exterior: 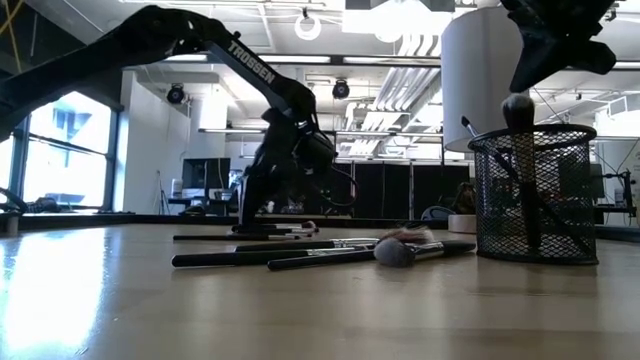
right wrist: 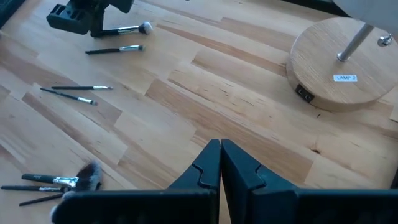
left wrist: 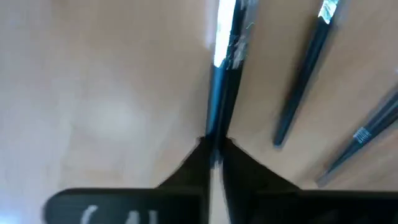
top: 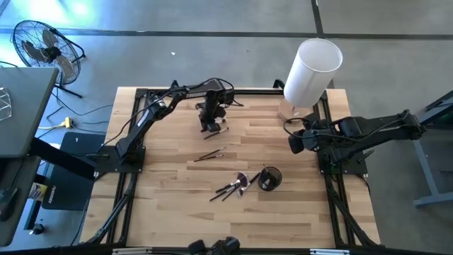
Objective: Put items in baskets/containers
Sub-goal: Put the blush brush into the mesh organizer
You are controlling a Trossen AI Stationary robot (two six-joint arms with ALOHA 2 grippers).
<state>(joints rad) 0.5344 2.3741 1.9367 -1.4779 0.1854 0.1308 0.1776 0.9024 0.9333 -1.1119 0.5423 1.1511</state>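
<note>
Several thin makeup brushes lie flat on the wooden table: a pair (top: 209, 154) at mid-table, a bunch (top: 233, 185) beside the black mesh cup (top: 270, 178), and two (right wrist: 118, 38) at the far side under my left gripper (top: 211, 126). The cup (exterior: 533, 195) stands upright with a few brushes leaning in it. My left gripper is shut on one dark-handled brush (left wrist: 225, 68) of the far two. My right gripper (right wrist: 221, 146) hangs shut and empty above the table's right side, clear of everything. My left gripper pinches the brush's dark handle (left wrist: 216, 127) between its two fingertips, near the handle's end. The fingers come steeply from above, slanting down. The brush runs straight on away from the fingers, its silver ferrule (left wrist: 227, 40) and the rest lying on the table.
A tall white cylinder (top: 311, 71) on a round wooden base (right wrist: 345, 62) stands at the far right corner. Two more dark brushes (left wrist: 305, 81) lie close beside the held one. Black frame rails (top: 134, 142) run along the table's left and right edges.
</note>
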